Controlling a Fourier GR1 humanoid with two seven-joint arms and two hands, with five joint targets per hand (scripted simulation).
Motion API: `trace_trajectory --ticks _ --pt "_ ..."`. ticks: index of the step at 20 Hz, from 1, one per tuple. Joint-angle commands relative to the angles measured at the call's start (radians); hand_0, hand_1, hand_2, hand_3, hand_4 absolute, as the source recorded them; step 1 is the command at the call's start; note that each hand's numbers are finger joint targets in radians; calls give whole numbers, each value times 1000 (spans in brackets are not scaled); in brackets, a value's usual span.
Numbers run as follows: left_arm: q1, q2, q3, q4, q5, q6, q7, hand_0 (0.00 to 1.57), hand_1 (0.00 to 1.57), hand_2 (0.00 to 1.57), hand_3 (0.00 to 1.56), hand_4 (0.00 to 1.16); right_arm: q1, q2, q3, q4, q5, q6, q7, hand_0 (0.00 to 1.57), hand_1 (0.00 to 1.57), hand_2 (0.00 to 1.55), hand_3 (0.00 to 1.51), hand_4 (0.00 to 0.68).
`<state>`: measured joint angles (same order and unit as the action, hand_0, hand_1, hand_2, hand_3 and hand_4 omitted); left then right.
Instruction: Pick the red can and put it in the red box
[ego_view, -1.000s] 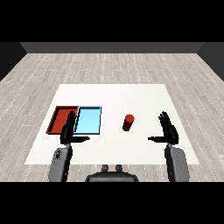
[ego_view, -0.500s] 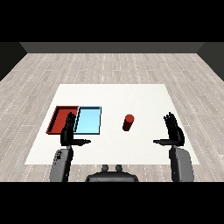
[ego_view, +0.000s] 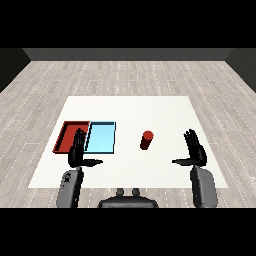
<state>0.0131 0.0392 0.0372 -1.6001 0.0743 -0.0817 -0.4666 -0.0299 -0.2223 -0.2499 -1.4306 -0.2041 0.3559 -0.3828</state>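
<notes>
The red can (ego_view: 146, 140) stands upright on the white table (ego_view: 150, 110), right of the two trays. The red tray (ego_view: 67, 136) lies at the left, with the light blue tray (ego_view: 102, 137) touching its right side. My right hand (ego_view: 196, 150) is open, fingers straight and thumb out toward the can, well to the can's right and a little nearer to me. My left hand (ego_view: 78, 150) is open too, raised in front of the near edge of the red tray, hiding part of it. Neither hand touches the can.
Both trays hold nothing. A grey wood-plank floor (ego_view: 130, 75) surrounds the table. Bare table surface lies between the can and each hand.
My right hand has drifted to the right and slightly toward me, away from the can. The left hand has shifted slightly toward me; the can and the trays have not moved.
</notes>
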Motion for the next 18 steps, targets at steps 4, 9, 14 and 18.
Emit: trace_trajectory --ticks 4,9,14,18 --pt "-37 58 75 4 85 -59 55 0 0 0 0 0 -54 36 38 42 60 -52 0 0 0 0 0 0" --pt "-3 9 17 -45 24 -9 30 0 0 0 0 0 -173 50 53 131 58 -82 49 0 0 0 0 0" --pt "1 23 38 -82 53 -13 69 0 0 0 0 0 -136 68 64 178 61 -71 15 0 0 0 0 0" --pt "-25 19 52 52 43 -36 -48 0 0 0 0 0 -223 77 38 256 -16 -47 57 0 0 0 0 0"
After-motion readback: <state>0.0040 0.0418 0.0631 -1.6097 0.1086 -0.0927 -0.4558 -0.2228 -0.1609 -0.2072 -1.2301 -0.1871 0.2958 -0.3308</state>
